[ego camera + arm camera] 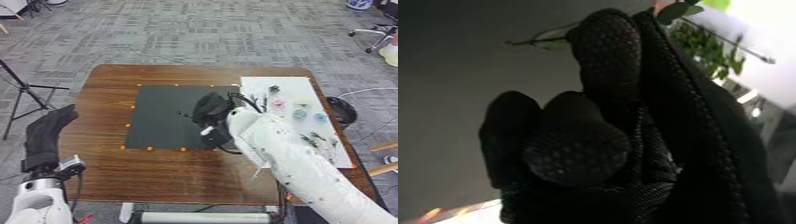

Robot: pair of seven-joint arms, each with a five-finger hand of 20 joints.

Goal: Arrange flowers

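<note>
Black right hand pinching a leafy stem, we're holding it crosswise, its end pointing left over the dark mat.

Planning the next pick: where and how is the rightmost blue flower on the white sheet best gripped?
Probably a light pinch on its sides from above: the blue flower is a small rounded clump on the white sheet, with a blue-green flower close on its left. I can't make out its stem.
</note>
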